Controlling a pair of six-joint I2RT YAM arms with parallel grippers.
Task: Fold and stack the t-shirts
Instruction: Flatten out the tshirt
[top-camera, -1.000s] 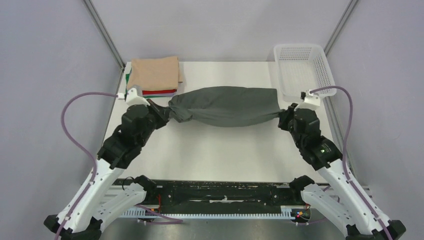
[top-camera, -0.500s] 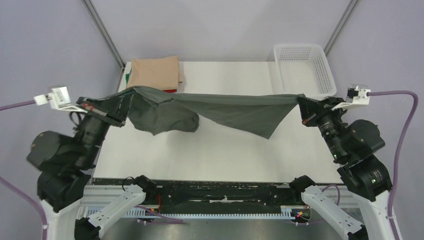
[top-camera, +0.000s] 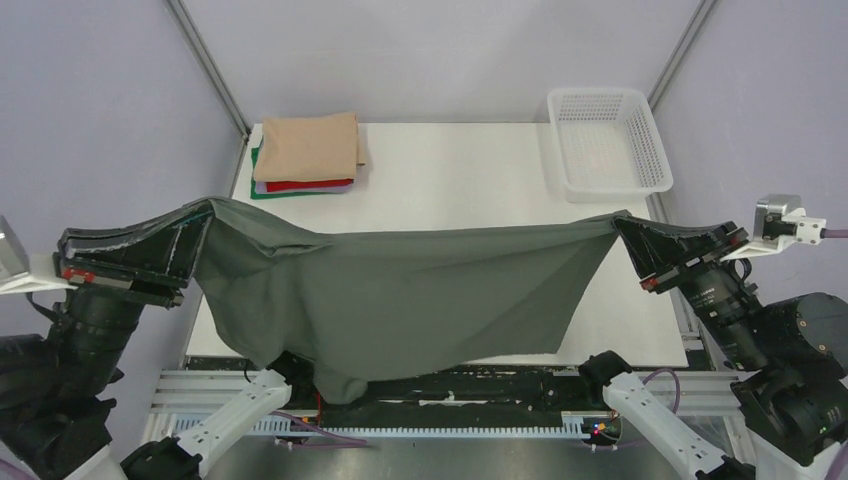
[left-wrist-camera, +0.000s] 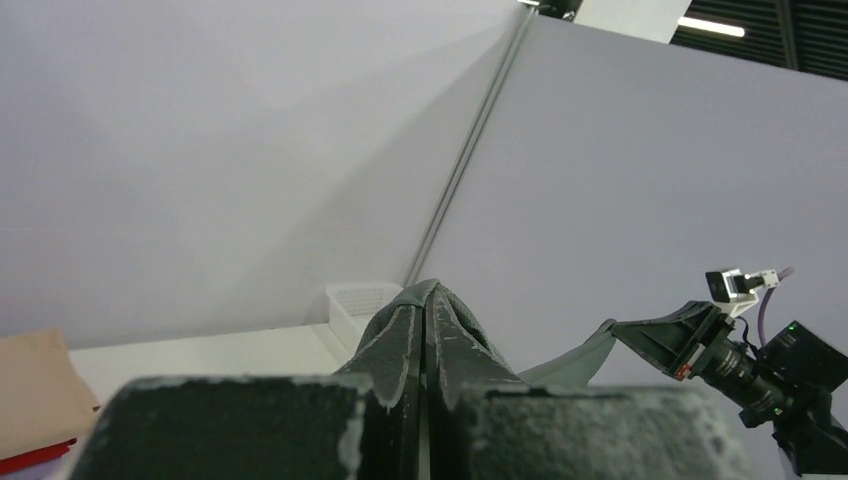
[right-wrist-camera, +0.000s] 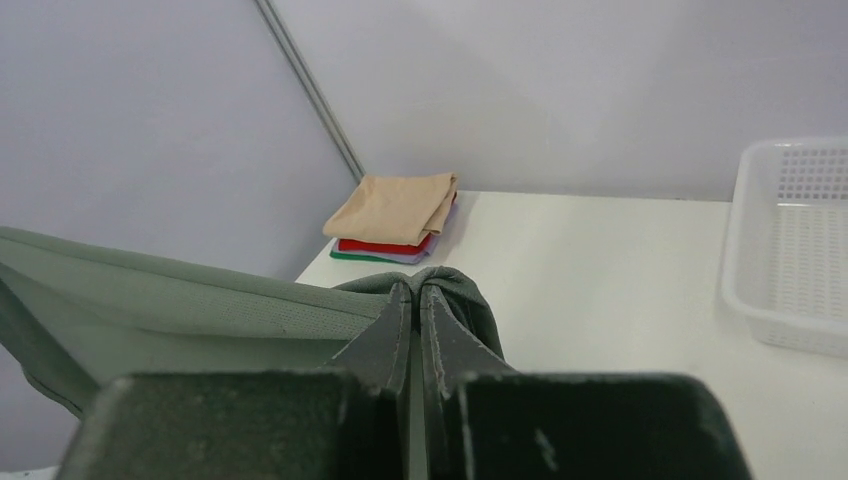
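Note:
The dark charcoal-grey t-shirt (top-camera: 400, 300) hangs spread in the air between my two grippers, high above the table, its lower edge drooping over the near edge. My left gripper (top-camera: 205, 210) is shut on its left corner, seen in the left wrist view (left-wrist-camera: 425, 290). My right gripper (top-camera: 618, 222) is shut on its right corner, seen in the right wrist view (right-wrist-camera: 417, 285). A folded stack with the tan t-shirt (top-camera: 310, 146) on top of red and green ones lies at the back left, also in the right wrist view (right-wrist-camera: 392, 212).
A white plastic lattice basket (top-camera: 605, 140) stands at the back right corner of the white table (top-camera: 450, 170); it also shows in the right wrist view (right-wrist-camera: 790, 250). Grey walls and metal frame posts enclose the table.
Both arms have risen and pulled apart, lifting the bunched grey shirt off the table and stretching it wide so it hangs open.

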